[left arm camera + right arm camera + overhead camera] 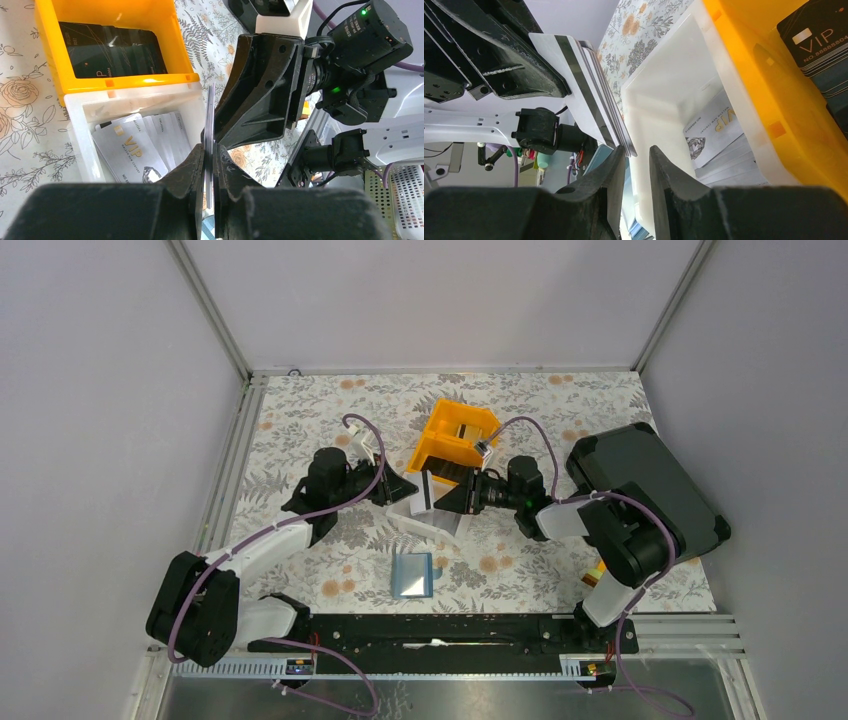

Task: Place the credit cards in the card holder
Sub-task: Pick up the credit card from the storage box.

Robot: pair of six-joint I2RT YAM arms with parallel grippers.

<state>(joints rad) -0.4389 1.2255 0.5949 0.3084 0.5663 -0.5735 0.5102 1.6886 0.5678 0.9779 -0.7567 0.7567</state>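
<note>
- Teal-blue soft bifold card holder (413, 575) lies flat on the floral table (300, 410), lower centre of the top view, apart from both claws.
- Left gripper (209, 150) is clamped tight on a thin stack of pale credit cards (210, 112), held edge-on at centre frame.
- Right gripper (638, 152) has its jaws narrowly parted, with the stack's corner at their mouth; whether they touch it cannot be told.
- Orange plastic bin (120, 81) holds dark cards (112, 50); white plastic bin (77, 135) holds pale VIP cards (130, 150).
</note>
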